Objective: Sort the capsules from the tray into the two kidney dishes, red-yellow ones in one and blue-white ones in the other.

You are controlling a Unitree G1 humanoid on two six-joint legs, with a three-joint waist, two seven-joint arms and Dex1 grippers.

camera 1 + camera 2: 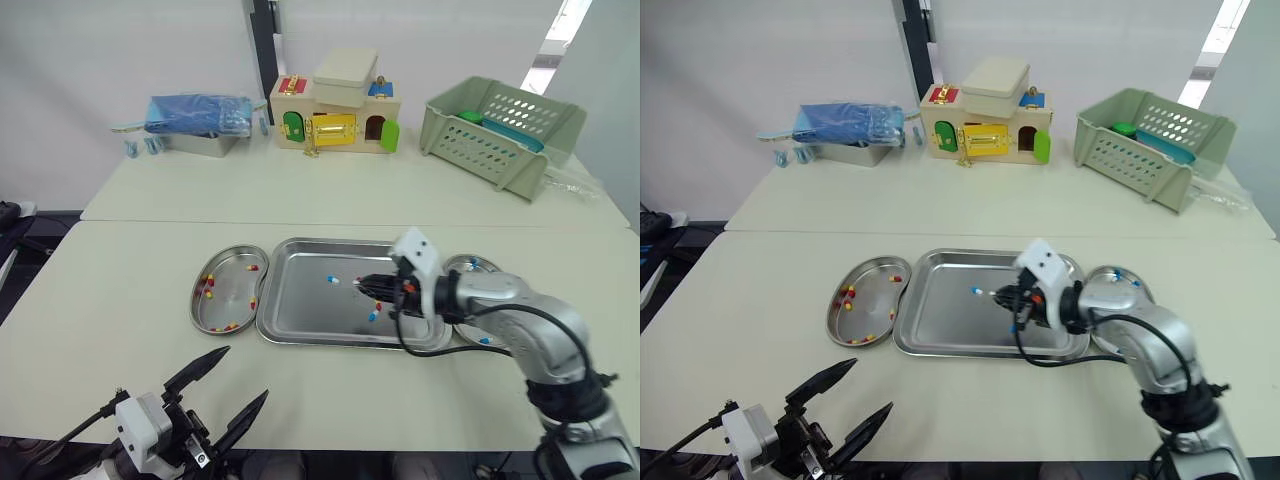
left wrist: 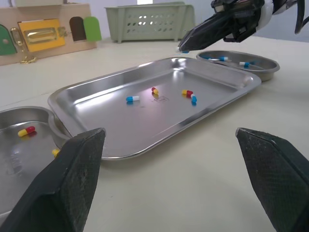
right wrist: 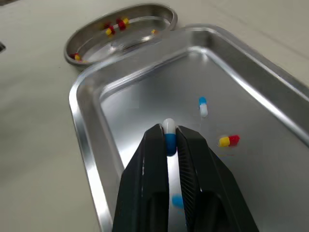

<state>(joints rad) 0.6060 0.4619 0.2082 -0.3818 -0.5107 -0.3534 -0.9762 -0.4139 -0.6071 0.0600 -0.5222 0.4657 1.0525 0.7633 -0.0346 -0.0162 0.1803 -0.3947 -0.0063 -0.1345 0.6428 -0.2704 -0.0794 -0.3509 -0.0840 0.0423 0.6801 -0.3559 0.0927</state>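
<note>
1. Hanging over the near edge of the bench (image 1: 120, 300), the left gripper (image 1: 245, 372) is seen spread wide and empty.
2. A blue-white capsule (image 3: 168, 130) is pinched by the right gripper (image 1: 365, 285) over the tray (image 1: 300, 300).
3. Red-yellow capsules (image 1: 210, 282) are held in the left kidney dish (image 1: 240, 262), blue-white ones (image 2: 220, 58) in the right kidney dish (image 2: 268, 66).

A wooden latch house (image 1: 335, 115) stands between a metal tin (image 1: 203, 141) and a green basket (image 1: 500, 130).

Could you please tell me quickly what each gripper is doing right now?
Left gripper: open, holding nothing.
Right gripper: shut on a blue-white capsule, over the rectangular steel tray.
</note>
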